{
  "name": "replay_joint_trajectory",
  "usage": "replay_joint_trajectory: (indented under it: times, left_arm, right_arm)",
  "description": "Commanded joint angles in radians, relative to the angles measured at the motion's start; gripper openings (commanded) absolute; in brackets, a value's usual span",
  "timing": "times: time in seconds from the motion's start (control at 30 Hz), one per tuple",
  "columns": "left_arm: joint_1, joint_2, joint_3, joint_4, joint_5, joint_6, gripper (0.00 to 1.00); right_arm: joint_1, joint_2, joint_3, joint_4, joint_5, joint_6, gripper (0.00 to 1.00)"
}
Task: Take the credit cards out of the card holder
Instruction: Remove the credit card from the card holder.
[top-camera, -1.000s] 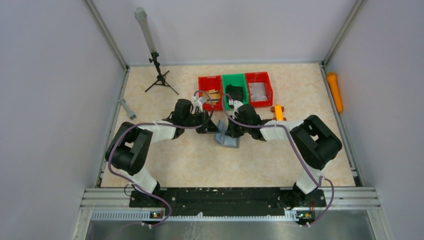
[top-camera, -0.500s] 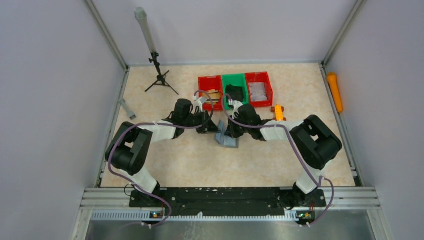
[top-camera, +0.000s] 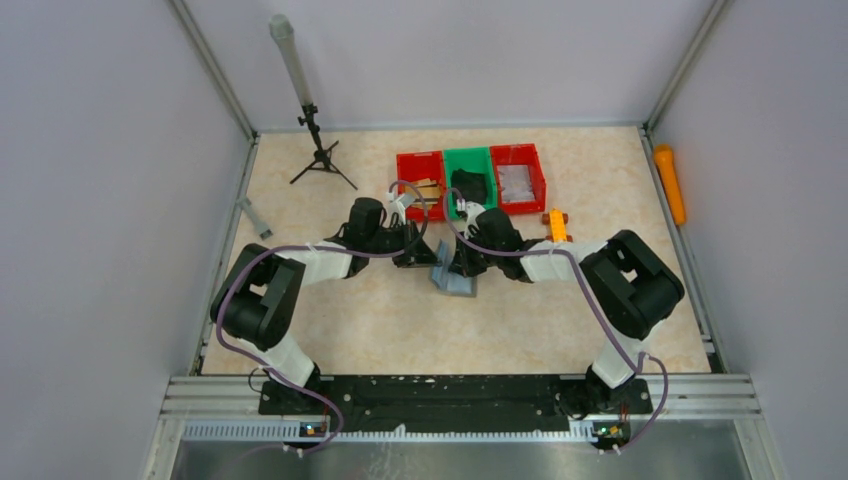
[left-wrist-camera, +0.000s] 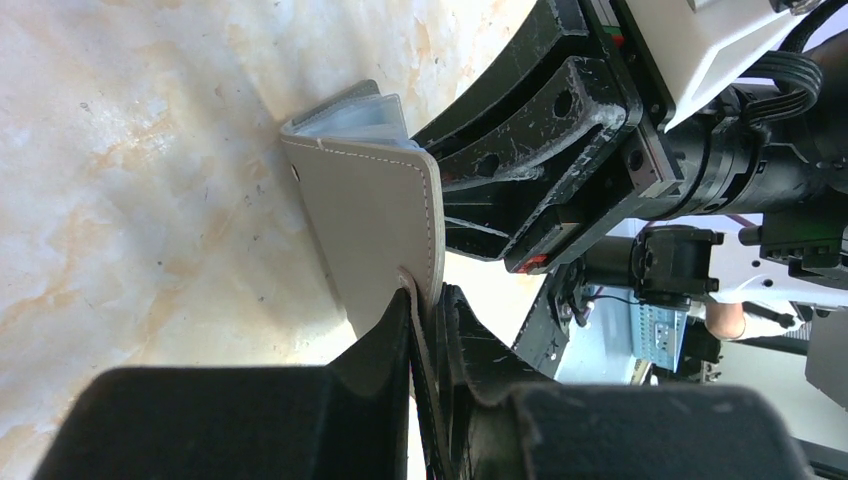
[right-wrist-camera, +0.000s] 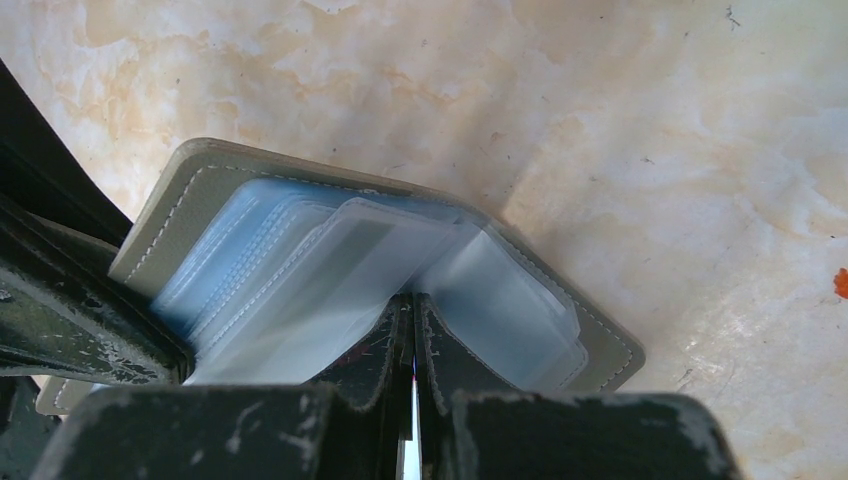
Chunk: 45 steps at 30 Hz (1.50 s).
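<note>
The card holder (top-camera: 455, 278) is sitting near the middle of the surface (top-camera: 380, 320), a little toward the near edge and just in front of a green bin (top-camera: 468, 151), and it is being held open between the two arms. It is standing tilted rather than lying flat, with its lower edge touching the surface. The left fingers (left-wrist-camera: 385, 340) are clamping the rim of the grey stitched cover (left-wrist-camera: 370, 230) beside its small tab, one finger on each face of the flap. From the opposite side, the right fingers (right-wrist-camera: 375, 350) are pressing tightly together at the fanned-out clear, bluish pockets (right-wrist-camera: 300, 260). They seem to be pinching one thin pocket leaf, though the view is too close to be sure. The pockets are spreading upward from the right fingers inside the grey cover. Both arms are reaching in toward each other over the surface, their fingers meeting at the holder.
</note>
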Motion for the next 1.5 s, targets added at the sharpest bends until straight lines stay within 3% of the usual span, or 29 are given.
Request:
replay_joint_trajectory:
  times: [0.0,0.33,0.57,0.83,1.0,1.1,1.3,1.47]
  left_arm:
    - [-0.009,-0.021,0.009,0.121,0.074,-0.018,0.02]
    - [-0.010,-0.018,0.012,0.105,0.058,-0.009,0.00]
    - [-0.021,-0.043,0.050,-0.078,-0.091,0.096,0.00]
    - [-0.020,-0.057,0.067,-0.175,-0.211,0.132,0.00]
    - [-0.021,-0.065,0.063,-0.162,-0.191,0.131,0.00]
    - [-0.021,-0.076,0.056,-0.151,-0.184,0.130,0.00]
    - [-0.024,-0.094,0.040,-0.107,-0.148,0.122,0.00]
    - [-0.033,-0.125,0.023,-0.092,-0.159,0.130,0.00]
  right_arm:
    - [0.002,-0.011,-0.002,0.060,-0.059,0.017,0.00]
    - [0.002,-0.009,-0.003,0.064,-0.067,0.017,0.00]
    - [-0.007,-0.020,-0.004,0.041,-0.032,0.024,0.09]
    - [-0.076,-0.093,-0.076,0.088,-0.020,0.062,0.12]
    - [-0.081,-0.127,-0.122,0.182,-0.101,0.077,0.42]
    - [-0.081,-0.131,-0.135,0.224,-0.136,0.093,0.55]
    - [-0.081,-0.209,-0.198,0.312,-0.129,0.103,0.72]
    - [-0.082,-0.279,-0.247,0.363,-0.104,0.097,0.80]
